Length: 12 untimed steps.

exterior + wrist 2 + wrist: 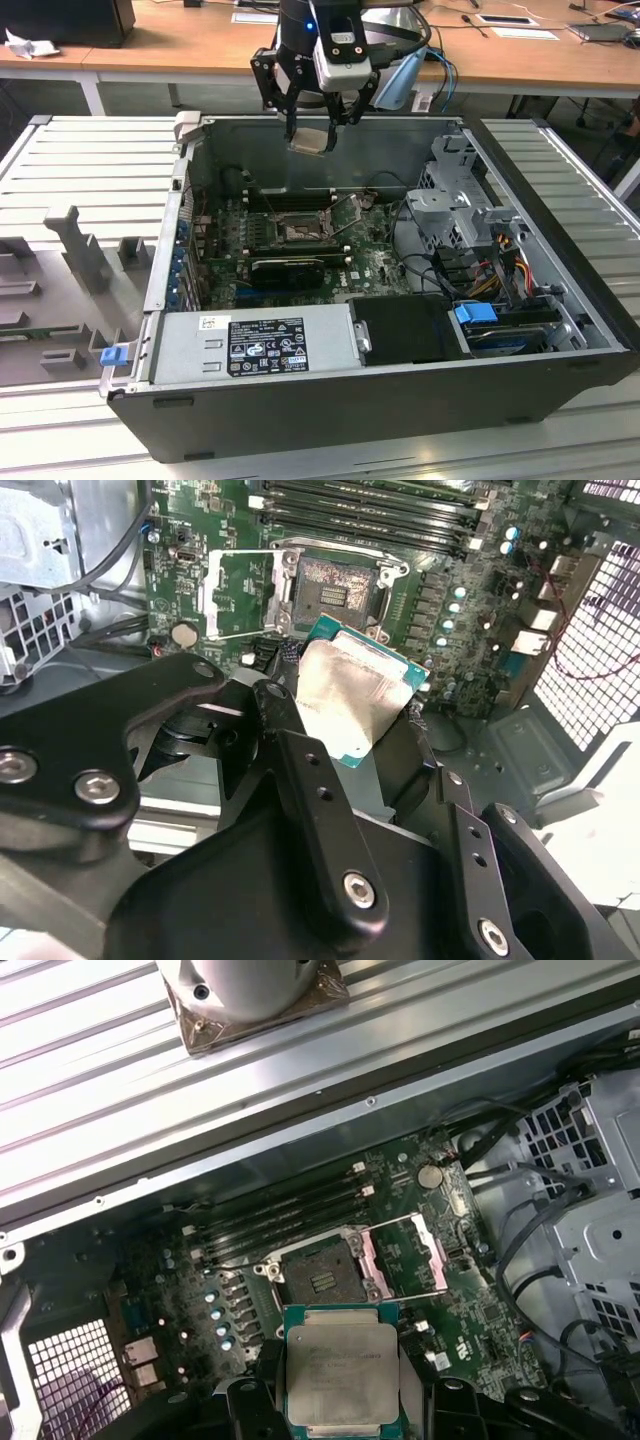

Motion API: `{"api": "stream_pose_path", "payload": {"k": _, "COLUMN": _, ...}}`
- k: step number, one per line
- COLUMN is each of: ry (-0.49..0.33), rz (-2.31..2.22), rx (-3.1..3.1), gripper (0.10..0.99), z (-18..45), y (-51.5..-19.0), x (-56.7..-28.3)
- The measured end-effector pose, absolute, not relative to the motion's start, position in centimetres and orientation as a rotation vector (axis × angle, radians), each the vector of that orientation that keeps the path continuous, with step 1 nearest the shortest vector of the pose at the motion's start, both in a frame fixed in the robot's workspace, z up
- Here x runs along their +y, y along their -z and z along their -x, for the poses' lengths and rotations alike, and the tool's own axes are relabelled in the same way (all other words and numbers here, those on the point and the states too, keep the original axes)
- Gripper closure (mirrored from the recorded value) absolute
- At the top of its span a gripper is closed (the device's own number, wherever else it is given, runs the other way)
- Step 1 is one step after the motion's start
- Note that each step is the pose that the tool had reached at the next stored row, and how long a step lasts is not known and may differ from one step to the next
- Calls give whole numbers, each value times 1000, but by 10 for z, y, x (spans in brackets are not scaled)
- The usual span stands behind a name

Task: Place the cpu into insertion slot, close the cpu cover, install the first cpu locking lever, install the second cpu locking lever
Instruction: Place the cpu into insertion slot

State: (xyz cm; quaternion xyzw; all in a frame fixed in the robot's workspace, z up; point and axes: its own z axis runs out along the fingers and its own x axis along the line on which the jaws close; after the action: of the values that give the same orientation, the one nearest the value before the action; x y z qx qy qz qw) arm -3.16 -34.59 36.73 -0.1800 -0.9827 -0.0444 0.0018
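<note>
Aloft, jaws clamp the cpu (340, 1375) by its edges, lid upward.

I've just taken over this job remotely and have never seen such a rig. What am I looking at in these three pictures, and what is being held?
It is one robot arm with a two-fingered claw at its end, working over an open computer case that lies on its side. The exterior view comes from a camera off the arm and takes in the whole case. Both wrist views come from cameras riding on the arm, looking past the claw at the green motherboard. The claw is shut on the cpu, a flat square chip, held in the air above the board. Beneath it is the slot, empty, with its cover swung open beside it. The chip is not yet placed.
</note>
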Motion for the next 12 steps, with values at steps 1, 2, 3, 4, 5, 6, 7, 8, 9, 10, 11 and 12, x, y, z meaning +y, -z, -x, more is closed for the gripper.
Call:
{"api": "stream_pose_path", "payload": {"k": 1, "ry": 139, "rz": 576, "rx": -3082, "gripper": 545, "z": 32, "y": -367, "x": -346}}
{"api": "stream_pose_path", "payload": {"k": 2, "ry": 139, "rz": 581, "rx": -3081, "gripper": 545, "z": 32, "y": -367, "x": -346}}
{"api": "stream_pose_path", "payload": {"k": 3, "ry": 140, "rz": 587, "rx": -3080, "gripper": 545, "z": 32, "y": -367, "x": -346}}
{"api": "stream_pose_path", "payload": {"k": 4, "ry": 139, "rz": 596, "rx": -3079, "gripper": 545, "z": 32, "y": -367, "x": -346}}
{"api": "stream_pose_path", "payload": {"k": 5, "ry": 140, "rz": 603, "rx": -3078, "gripper": 545, "z": 32, "y": -367, "x": -346}}
{"api": "stream_pose_path", "payload": {"k": 6, "ry": 140, "rz": 612, "rx": -3076, "gripper": 545, "z": 32, "y": -367, "x": -346}}
{"api": "stream_pose_path", "payload": {"k": 7, "ry": 140, "rz": 618, "rx": -3075, "gripper": 545, "z": 32, "y": -367, "x": -346}}
{"api": "stream_pose_path", "payload": {"k": 8, "ry": 140, "rz": 627, "rx": -3073, "gripper": 545, "z": 32, "y": -367, "x": -346}}
{"api": "stream_pose_path", "payload": {"k": 9, "ry": 140, "rz": 637, "rx": -3072, "gripper": 545, "z": 32, "y": -367, "x": -346}}
{"api": "stream_pose_path", "payload": {"k": 10, "ry": 140, "rz": 651, "rx": -3069, "gripper": 545, "z": 32, "y": -367, "x": -346}}
{"api": "stream_pose_path", "payload": {"k": 11, "ry": 140, "rz": 659, "rx": -3068, "gripper": 545, "z": 32, "y": -367, "x": -346}}
{"api": "stream_pose_path", "payload": {"k": 12, "ry": 139, "rz": 666, "rx": -3066, "gripper": 545, "z": 32, "y": -367, "x": -346}}
